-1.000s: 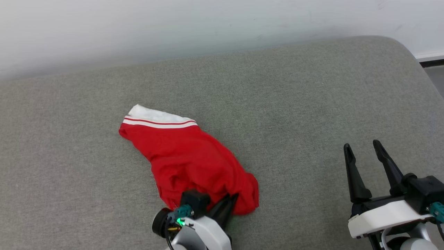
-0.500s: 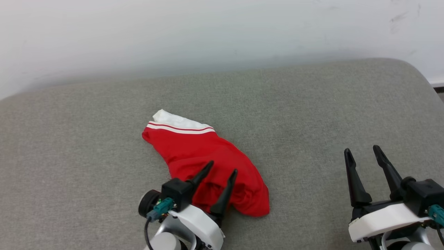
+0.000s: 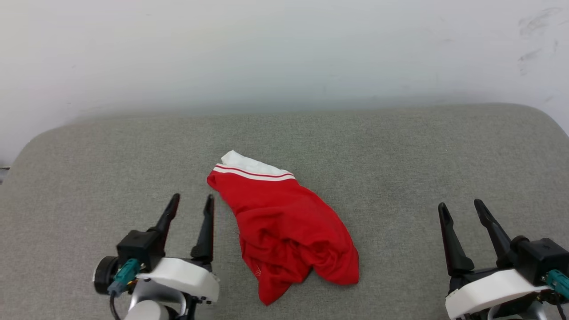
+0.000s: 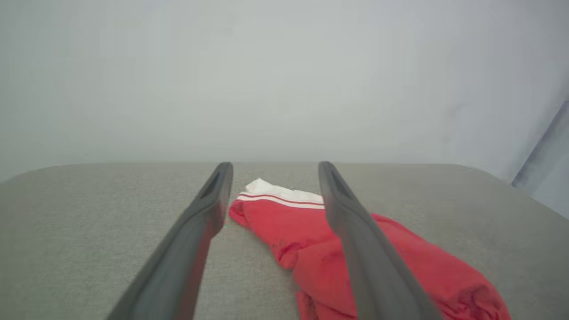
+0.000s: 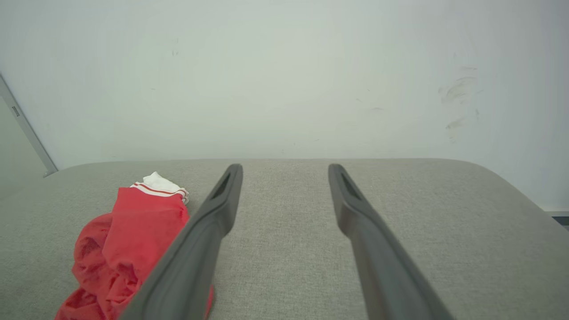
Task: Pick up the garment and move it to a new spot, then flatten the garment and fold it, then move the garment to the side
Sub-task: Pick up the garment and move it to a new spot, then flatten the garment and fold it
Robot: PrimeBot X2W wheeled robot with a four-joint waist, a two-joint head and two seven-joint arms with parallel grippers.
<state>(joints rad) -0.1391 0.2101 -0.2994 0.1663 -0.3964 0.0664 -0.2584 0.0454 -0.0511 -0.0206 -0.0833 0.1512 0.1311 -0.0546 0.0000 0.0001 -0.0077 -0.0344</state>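
The left gripper [image 3: 193, 196] is seen nearest, well above the grey cushion [image 3: 400, 155]. Its two dark fingers are spread wide and nothing is held between them. The right gripper [image 3: 459, 204] is carried at about the same level on the other side, with its fingers likewise parted and empty. Neither gripper touches the cushion.

The garment [image 3: 284, 226] is laid crumpled on the cushion between the two. It is just to the right of the left gripper but apart from it, and well to the left of the right gripper. Its bunched red folds are found level with the left gripper's wrist. Its far end, reaching a little past the left fingertips, is finished in white cloth with a red-and-white striped band. In the left wrist view this striped end is framed between and beyond the fingers. In the right wrist view the garment is partly hidden behind the left-hand finger.

Beyond both grippers the cushion's rounded far edge is met by a pale wall [image 3: 284, 53], which is faintly scuffed towards the upper right.
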